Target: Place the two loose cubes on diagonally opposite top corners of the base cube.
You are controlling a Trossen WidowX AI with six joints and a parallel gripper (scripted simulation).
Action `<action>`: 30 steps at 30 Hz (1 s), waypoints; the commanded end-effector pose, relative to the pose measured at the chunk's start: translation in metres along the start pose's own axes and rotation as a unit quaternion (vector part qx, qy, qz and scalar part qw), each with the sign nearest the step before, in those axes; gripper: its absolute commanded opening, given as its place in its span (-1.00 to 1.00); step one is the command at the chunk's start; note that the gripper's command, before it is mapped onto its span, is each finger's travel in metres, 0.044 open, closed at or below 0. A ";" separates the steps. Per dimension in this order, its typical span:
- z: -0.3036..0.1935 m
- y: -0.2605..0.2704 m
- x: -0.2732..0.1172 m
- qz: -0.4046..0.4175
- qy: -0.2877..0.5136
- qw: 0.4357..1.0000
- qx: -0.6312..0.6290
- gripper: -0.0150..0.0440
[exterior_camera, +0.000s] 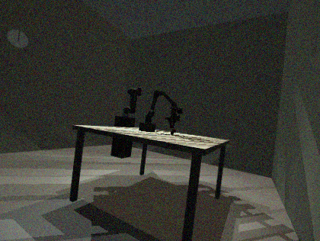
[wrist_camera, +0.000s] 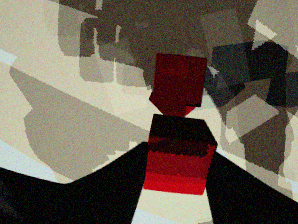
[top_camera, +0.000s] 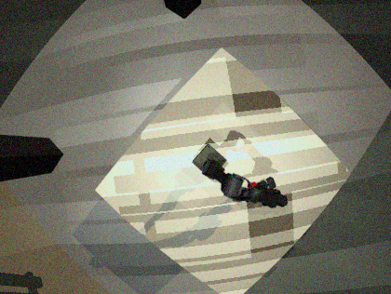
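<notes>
The jaws grip a red cube (wrist_camera: 181, 162) by opposite sides, suiting a level release. The other cube (wrist_camera: 180, 79) may be the base.

From where I stand, the table (top_camera: 154, 140) (exterior_camera: 152, 133) fills mid-frame, the arm (top_camera: 231, 186) (exterior_camera: 164, 94) on it. Behind the table, to the left, a second arm (exterior_camera: 133, 101) sits on a pedestal (exterior_camera: 123, 142). A round disc (exterior_camera: 17, 38) is on the wall, upper left. Seen from the wrist, one cube (wrist_camera: 177, 165) lies between the gripper's (exterior_camera: 172, 133) (wrist_camera: 181, 157) fingers, low centre; another (wrist_camera: 180, 80) shows just above it in the frame.
</notes>
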State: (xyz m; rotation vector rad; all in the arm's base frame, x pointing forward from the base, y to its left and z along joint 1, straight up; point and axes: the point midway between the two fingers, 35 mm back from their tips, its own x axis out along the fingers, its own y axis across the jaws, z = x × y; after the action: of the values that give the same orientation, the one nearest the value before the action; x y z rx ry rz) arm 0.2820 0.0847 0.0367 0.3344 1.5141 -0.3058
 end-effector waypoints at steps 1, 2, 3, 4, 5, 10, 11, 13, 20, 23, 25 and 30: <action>-0.003 -0.002 0.010 -0.002 0.004 1.000 0.004 -0.14; -0.003 -0.002 0.010 -0.002 0.004 1.000 0.004 -0.14; -0.003 -0.002 0.010 -0.002 0.004 1.000 0.004 -0.14; -0.003 -0.002 0.010 -0.002 0.004 1.000 0.004 -0.14; -0.003 -0.002 0.010 -0.002 0.004 1.000 0.004 -0.14; -0.003 -0.002 0.010 -0.002 0.004 1.000 0.004 -0.14; -0.003 -0.002 0.011 -0.002 0.004 1.000 0.004 -0.14; -0.002 -0.002 0.016 -0.002 0.004 1.000 0.003 -0.14; -0.002 -0.001 0.033 -0.002 0.004 1.000 0.002 -0.14; -0.002 -0.001 0.039 -0.002 0.004 1.000 0.001 -0.14; -0.002 -0.001 0.039 -0.002 0.004 1.000 0.001 -0.14; -0.002 -0.001 0.039 -0.002 0.004 1.000 0.001 -0.14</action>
State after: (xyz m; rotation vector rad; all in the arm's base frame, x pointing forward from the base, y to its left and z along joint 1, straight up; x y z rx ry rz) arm 0.2828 0.0848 -0.0007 0.3344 1.5174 -0.3089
